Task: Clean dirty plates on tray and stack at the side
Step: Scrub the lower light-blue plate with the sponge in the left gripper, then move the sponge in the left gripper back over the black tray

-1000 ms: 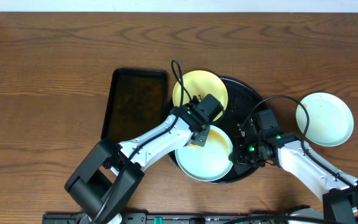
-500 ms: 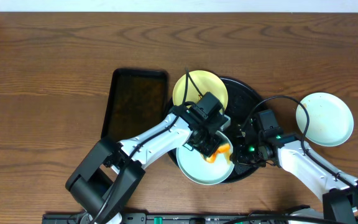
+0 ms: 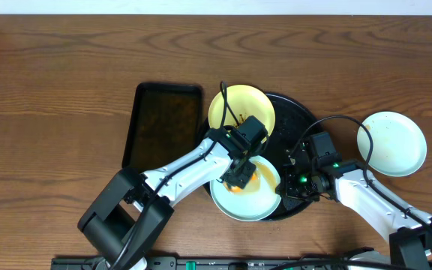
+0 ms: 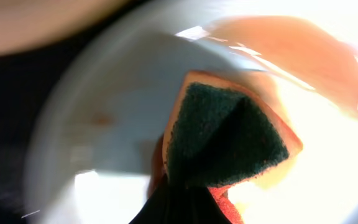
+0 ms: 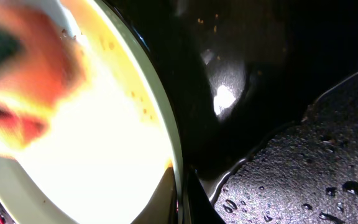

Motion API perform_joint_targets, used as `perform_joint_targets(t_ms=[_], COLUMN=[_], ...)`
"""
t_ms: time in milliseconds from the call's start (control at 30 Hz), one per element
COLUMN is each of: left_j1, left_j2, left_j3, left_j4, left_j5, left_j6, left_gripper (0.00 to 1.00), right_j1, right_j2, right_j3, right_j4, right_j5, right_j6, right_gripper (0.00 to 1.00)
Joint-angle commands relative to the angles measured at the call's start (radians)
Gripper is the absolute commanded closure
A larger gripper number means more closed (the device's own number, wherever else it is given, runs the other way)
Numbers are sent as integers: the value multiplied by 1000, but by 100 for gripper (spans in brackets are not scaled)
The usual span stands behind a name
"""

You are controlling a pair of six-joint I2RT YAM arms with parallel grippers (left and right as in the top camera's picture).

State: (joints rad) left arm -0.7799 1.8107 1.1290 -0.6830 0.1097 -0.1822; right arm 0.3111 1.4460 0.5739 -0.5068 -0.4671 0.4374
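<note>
The round black tray [image 3: 304, 114] holds a pale yellow plate [image 3: 240, 104] at its back left and a mint-blue plate [image 3: 247, 202] at its front. My left gripper [image 3: 240, 178] is shut on the teal-and-orange sponge [image 3: 243, 180] and presses it on the mint-blue plate; the sponge is in the middle of the left wrist view [image 4: 225, 134]. My right gripper [image 3: 285, 189] is shut on that plate's right rim [image 5: 166, 134], one finger on each side. Another mint-blue plate [image 3: 392, 142] lies on the table right of the tray.
A narrower black rectangular tray [image 3: 162, 124] lies left of the round tray. Cables loop over both arms. The wet tray floor [image 5: 303, 174] shows water drops by my right gripper.
My left gripper has swept the sponge over the mint-blue plate, out to the right and back left. The right gripper and plate stayed still.
</note>
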Motion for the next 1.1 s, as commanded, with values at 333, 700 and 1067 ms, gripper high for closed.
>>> perform_joint_targets(t_ms=[333, 700, 1067], left_j1=[11, 11, 49], left_j2=[21, -48, -283], left_j3=[-12, -12, -12], left_j4=[177, 184, 71], left_j5=[-129, 222, -58], left_j6=[-138, 17, 26], left_gripper=[92, 92, 92], right_j1=[10, 10, 10], right_j2=[1, 1, 1], right_j3=[-11, -11, -11], right_j4=[-10, -10, 14], right_j5=[22, 38, 78], right_j6=[-11, -11, -11], right_gripper=[99, 99, 82])
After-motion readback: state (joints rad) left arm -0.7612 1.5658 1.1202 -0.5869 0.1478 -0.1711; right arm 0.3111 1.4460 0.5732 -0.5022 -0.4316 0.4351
